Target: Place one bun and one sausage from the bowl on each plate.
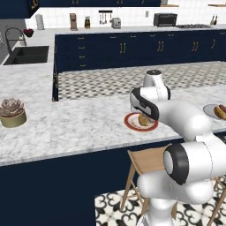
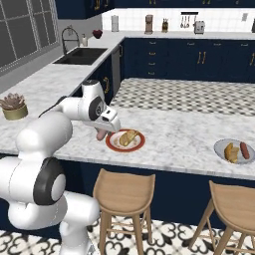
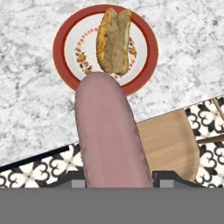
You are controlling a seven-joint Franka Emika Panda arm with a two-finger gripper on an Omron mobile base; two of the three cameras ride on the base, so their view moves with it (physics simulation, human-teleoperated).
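Gripper [image 2: 101, 133] closed on a pink sausage [image 3: 111, 135], which runs out lengthwise between the jaws. Beyond the sausage tip lies the red-rimmed plate [image 3: 65, 33], a bun [image 3: 114, 40] resting on it

- It's a home kitchen, rendered, with navy cabinets [image 1: 132, 48] running along the back wall.
- Marble counter [image 1: 66, 123] out front, wooden stools [image 2: 124, 191] tucked under it, breakfast-bar style.
- Black sink [image 1: 27, 54] with a curved faucet [image 1: 13, 35] on the left run.
- Toaster oven [image 1: 165, 19], toaster [image 1: 116, 23] and knife block [image 1: 87, 22] lined up against white tile.
- Patterned floor tiles [image 1: 114, 79] and a potted succulent [image 1: 12, 112].
- Plates [image 2: 125, 141] with food on the counter.
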